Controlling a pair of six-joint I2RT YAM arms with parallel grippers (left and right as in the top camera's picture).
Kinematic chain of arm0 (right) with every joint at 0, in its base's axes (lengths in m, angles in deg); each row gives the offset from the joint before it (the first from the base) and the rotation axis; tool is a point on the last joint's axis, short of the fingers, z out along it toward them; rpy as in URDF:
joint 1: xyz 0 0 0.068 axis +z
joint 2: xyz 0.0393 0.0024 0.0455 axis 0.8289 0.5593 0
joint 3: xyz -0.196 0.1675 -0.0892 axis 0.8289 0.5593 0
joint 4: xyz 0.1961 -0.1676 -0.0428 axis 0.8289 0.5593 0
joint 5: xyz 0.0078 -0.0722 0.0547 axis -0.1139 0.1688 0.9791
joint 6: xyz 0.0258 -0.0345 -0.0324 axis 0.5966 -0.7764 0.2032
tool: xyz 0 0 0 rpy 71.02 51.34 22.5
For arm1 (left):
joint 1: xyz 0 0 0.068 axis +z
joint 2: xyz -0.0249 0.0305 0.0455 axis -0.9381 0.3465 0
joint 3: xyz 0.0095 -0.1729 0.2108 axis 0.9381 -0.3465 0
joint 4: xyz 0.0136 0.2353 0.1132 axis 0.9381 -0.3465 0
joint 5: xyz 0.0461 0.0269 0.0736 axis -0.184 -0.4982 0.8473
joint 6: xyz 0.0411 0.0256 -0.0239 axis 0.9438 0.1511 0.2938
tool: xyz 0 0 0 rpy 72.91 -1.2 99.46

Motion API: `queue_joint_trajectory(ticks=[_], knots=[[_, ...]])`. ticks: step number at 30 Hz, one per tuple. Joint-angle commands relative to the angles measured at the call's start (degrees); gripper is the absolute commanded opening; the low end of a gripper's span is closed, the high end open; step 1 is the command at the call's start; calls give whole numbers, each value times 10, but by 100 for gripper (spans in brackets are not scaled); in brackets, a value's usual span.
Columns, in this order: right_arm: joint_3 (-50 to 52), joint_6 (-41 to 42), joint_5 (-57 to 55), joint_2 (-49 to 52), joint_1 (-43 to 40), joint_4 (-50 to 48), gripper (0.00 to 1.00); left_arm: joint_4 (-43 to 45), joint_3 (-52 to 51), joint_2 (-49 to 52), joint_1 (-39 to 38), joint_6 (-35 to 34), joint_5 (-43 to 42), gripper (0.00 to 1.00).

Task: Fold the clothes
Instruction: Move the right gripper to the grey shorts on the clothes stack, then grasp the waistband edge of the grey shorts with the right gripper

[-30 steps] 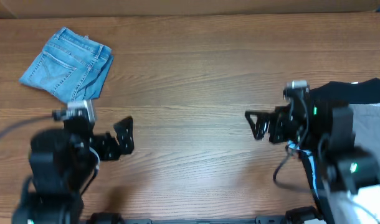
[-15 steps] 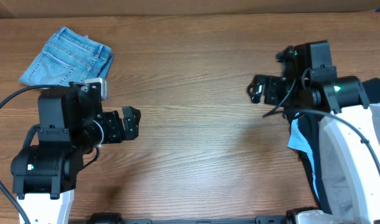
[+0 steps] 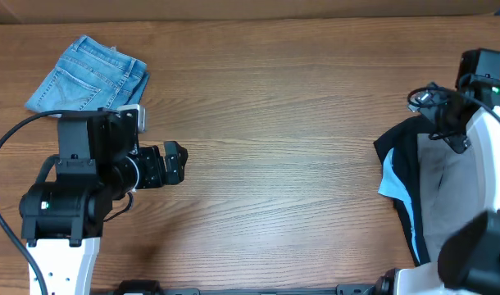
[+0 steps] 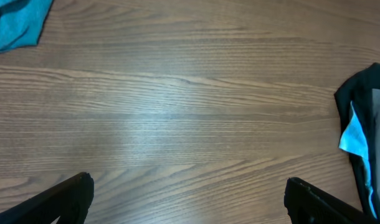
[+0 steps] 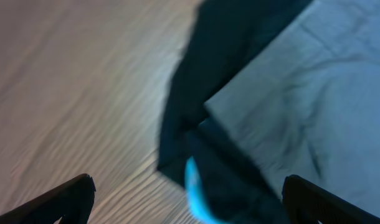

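A grey-khaki cloth [image 3: 443,190], which looks like the shorts, lies in a pile at the table's right edge, with a dark garment [image 3: 402,146] that shows a light blue patch [image 3: 390,177]. The right wrist view shows the grey cloth [image 5: 302,81] and dark garment [image 5: 240,37] close below, blurred. My right gripper [image 3: 435,106] [image 5: 187,180] is open and empty above the pile's upper left part. My left gripper [image 3: 175,162] [image 4: 187,184] is open and empty over bare wood at the left. The pile also shows in the left wrist view [image 4: 366,93].
A folded pair of blue denim shorts [image 3: 90,80] lies at the far left; its corner shows in the left wrist view [image 4: 15,22]. The wooden table [image 3: 266,123] spans the view. A black cable loops at the left arm [image 3: 0,164].
My right arm has swung from the table's middle right to the pile at the right edge. My left gripper sank slightly toward the back, then held still.
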Motion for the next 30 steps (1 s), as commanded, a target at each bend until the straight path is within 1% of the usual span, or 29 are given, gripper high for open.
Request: queue_joint_trajectory(ticks=[1,2,5,6,10,13,18,23,27,28,30], knots=[[-11,-9,-12,52,-3,-6,100,0,13,11,6,13,-10,100],[-11,-15,-12,66,-3,-8,99,0,13,14,6,13,-10,100],[-11,-23,-24,108,-3,-12,93,1,13,26,6,13,-10,100],[-11,-23,-39,122,-3,-14,89,1,13,31,6,13,-10,100],[-11,-19,-78,150,-6,-18,83,-1,13,48,6,13,-10,100],[-11,-19,-81,163,-7,-24,75,-1,13,62,6,13,-10,100],[-11,-20,-87,179,-7,-26,75,-1,13,87,6,13,-10,100],[2,-19,-114,185,-7,-29,75,-3,13,110,6,14,-10,100],[10,-20,-127,185,-7,-38,76,-11,13,118,6,29,-11,100],[10,-41,-100,185,-7,-47,79,-14,13,118,6,36,-11,98],[10,-67,-70,185,-7,-58,80,-19,13,116,6,44,-13,91]])
